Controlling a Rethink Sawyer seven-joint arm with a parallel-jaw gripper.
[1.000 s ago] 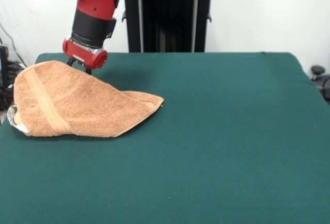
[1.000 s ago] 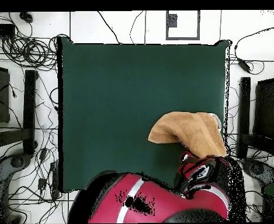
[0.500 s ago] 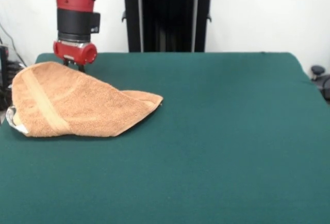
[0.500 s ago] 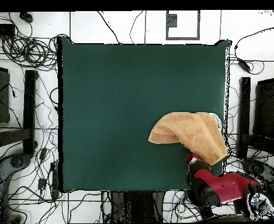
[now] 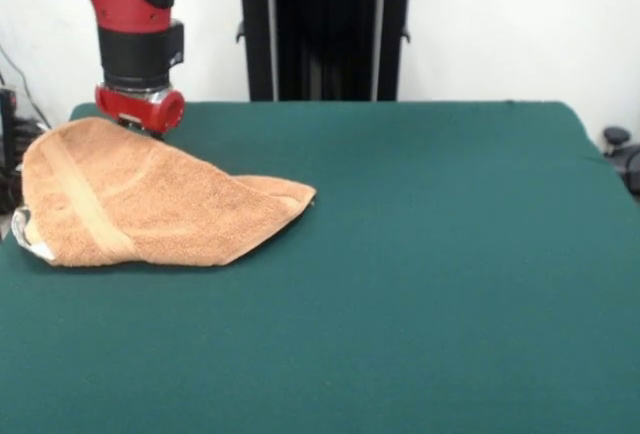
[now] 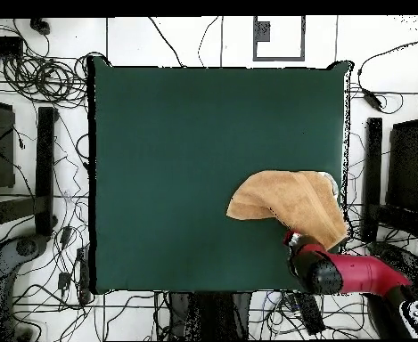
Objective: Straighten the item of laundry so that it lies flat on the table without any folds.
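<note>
The item of laundry (image 5: 140, 199) is an orange-tan towel, folded over into a rough wedge at the table's (image 5: 450, 254) left side in the front view. Its point faces the middle and a small white tag (image 5: 25, 236) shows at its left end. My gripper (image 5: 143, 130) hangs from the red arm right at the towel's far edge, low enough to touch or nearly touch the cloth. From overhead, the towel (image 6: 288, 203) lies near the table's (image 6: 185, 160) right edge, with the gripper (image 6: 293, 240) at its lower border. Whether the gripper is open or shut does not show.
A black pedestal (image 5: 320, 24) stands behind the table. Tangled cables (image 6: 34, 76) and black stands (image 6: 45, 169) lie on the floor around the table. The towel's left end reaches the table's edge in the front view.
The gripper turned a little at the towel's far edge, staying almost in place. The towel's shape is almost unchanged.
</note>
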